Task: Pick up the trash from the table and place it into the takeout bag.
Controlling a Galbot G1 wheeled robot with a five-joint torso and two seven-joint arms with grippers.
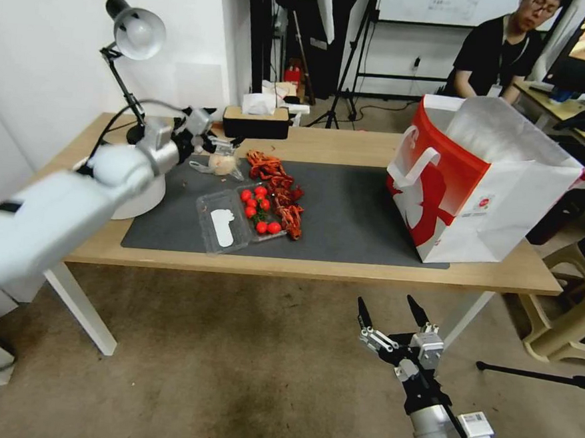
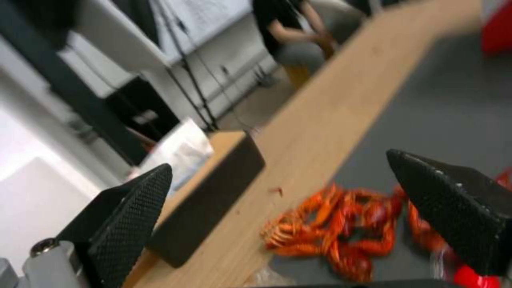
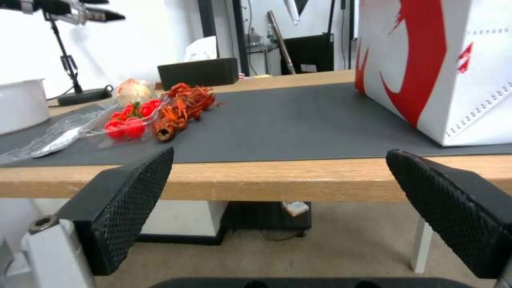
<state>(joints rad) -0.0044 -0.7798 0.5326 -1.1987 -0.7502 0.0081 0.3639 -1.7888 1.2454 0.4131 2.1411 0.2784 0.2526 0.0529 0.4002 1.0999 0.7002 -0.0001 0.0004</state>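
Left gripper (image 1: 219,142) hovers spread over the small clear food bag (image 1: 223,165) at the dark grey mat's (image 1: 353,216) 10 o'clock corner — nothing pinched. Red-and-white boxy paper takeout bag (image 1: 481,192) stands upright at the mat's 3 o'clock end on the long light-wood table (image 1: 316,264). Right gripper (image 1: 393,314) idles below the table's near edge — fingers apart, empty.

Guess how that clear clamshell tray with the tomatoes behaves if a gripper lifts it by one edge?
The clear clamshell tray looks thin, so it probably flexes. Its lid lies open, so the cherry tomatoes could roll out. Likely light.
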